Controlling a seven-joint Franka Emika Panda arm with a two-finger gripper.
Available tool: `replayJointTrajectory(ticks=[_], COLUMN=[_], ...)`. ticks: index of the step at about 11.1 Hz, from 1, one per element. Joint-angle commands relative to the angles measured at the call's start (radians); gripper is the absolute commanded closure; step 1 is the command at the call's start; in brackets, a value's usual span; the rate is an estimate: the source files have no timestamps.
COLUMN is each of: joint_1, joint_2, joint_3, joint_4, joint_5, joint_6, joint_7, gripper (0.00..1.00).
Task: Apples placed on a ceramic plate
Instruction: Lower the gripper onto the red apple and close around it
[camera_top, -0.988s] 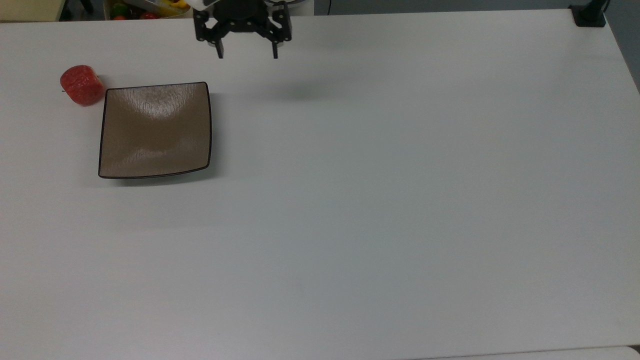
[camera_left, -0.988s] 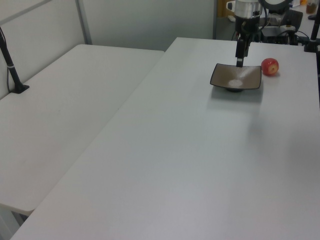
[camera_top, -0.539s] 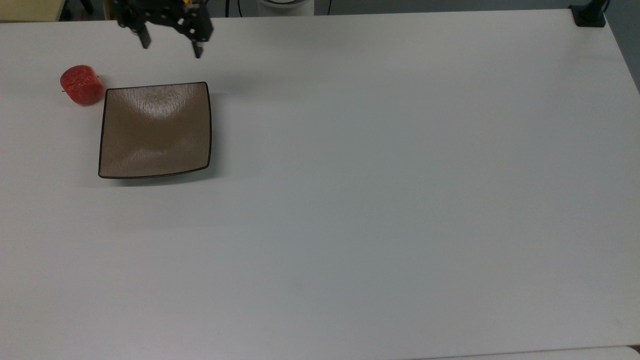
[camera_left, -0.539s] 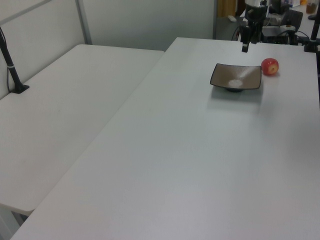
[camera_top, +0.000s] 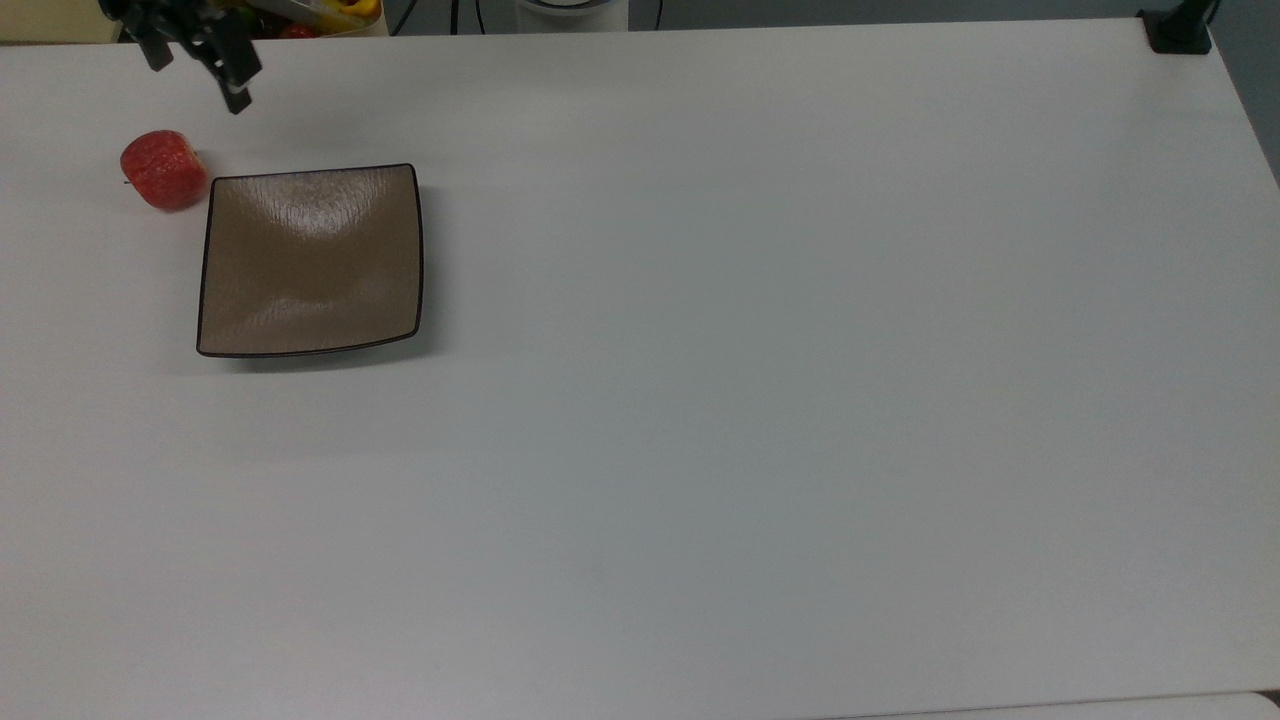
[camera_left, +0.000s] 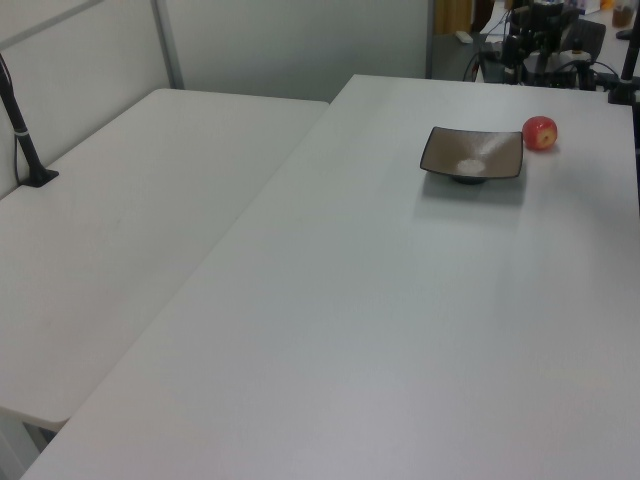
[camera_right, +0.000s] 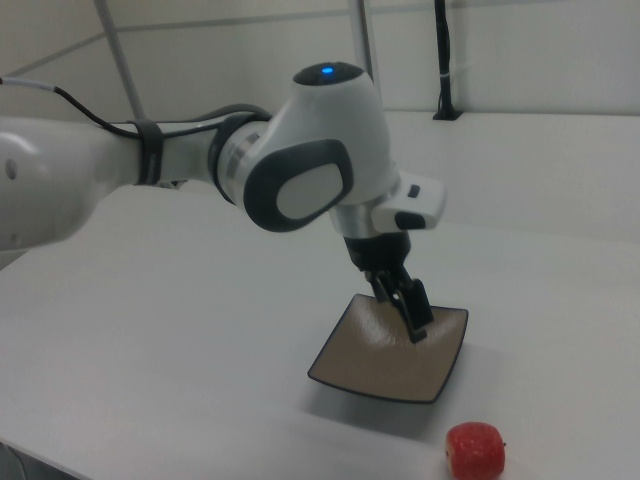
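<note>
Ideally the wide-open, empty pincer (camera_top: 195, 70) drops squarely over the apple (camera_top: 162, 170), just left of the plate (camera_top: 310, 262) in the top view, before closing.

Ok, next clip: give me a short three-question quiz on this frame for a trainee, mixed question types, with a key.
1. True or false: the apple lies on the plate.
2. Multiple choice: in the top view, the end effector is
A. above the plate's middle
B. near the top left corner, up and right of the apple
C. at the table's right edge
3. Fill in: the end effector is holding ____.

Key
1. False: the apple sits on the table beside the plate's upper left corner in the top view.
2. B
3. nothing; its fingers are apart and empty.
</note>
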Motion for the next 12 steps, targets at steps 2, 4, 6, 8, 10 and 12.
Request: replayJointTrajectory(ticks=[2,4,6,8,10,12], joint_1=[-0.125,-0.151,-0.177,-0.179,-0.182,-0.182], joint_2=[0.068,0.111,0.172,0.220,0.245,0.263], joint_3=[-0.001,-0.001,-0.001,-0.001,-0.001,-0.001], joint_4=[-0.007,-0.012,-0.015,-0.012,-0.015,-0.013], joint_5=[0.004,0.004,0.004,0.004,0.002,0.002], joint_6=[0.102,0.150,0.213,0.248,0.253,0.253], joint_7=[0.128,0.137,0.162,0.180,0.180,0.180], gripper=[0.00,0.00,0.00,0.00,0.00,0.00])
